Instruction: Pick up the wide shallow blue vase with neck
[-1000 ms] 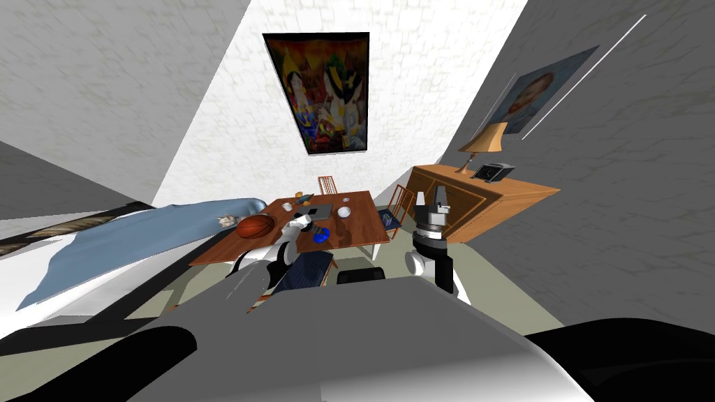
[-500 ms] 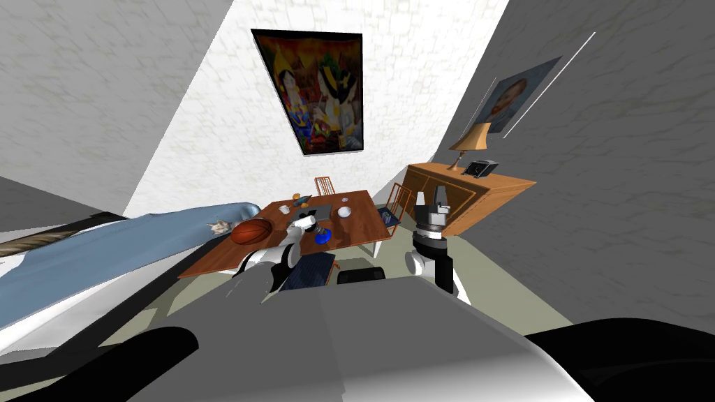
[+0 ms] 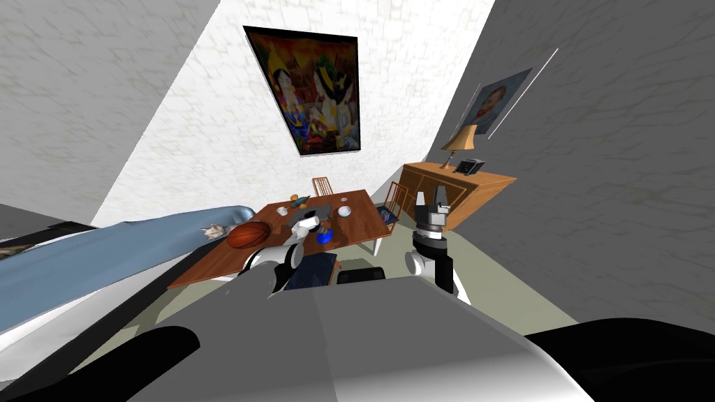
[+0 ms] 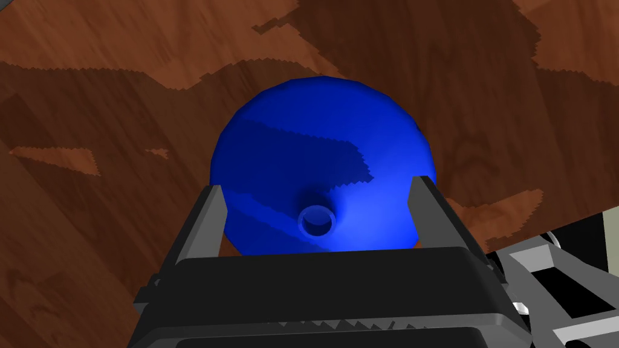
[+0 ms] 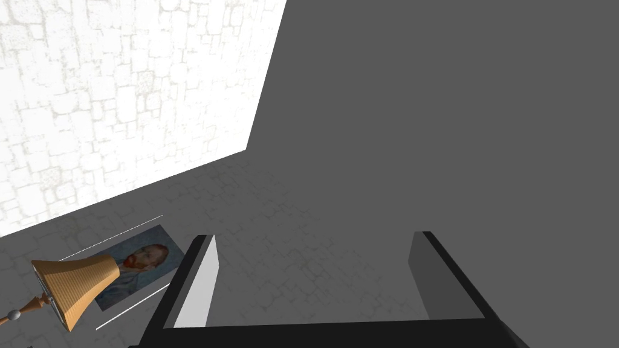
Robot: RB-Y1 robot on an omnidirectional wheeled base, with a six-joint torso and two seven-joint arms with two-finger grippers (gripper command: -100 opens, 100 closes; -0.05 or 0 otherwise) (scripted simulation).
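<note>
your left claw (image 4: 318, 187) is wide open and holding nothing, but it's right down over the blue vase (image 4: 320, 133). the two blades sit at either side of the round body, which is about as wide as the gap. can't tell if they touch it. the neck (image 4: 317, 221) points straight back at the claw's dark body, dead centre between the blades.

in the head view the vase (image 3: 323, 237) sits on the wooden counter (image 3: 359, 216) near its close edge, above a chair with a blue seat (image 3: 312, 269). the basketball (image 3: 248, 235) is off to your left, apart from it, and a white bowl (image 3: 343, 211) sits further in. there's bare wood beyond the vase.

the right claw (image 5: 314, 241) is up beside the counter, blades apart, nothing in it.
</note>
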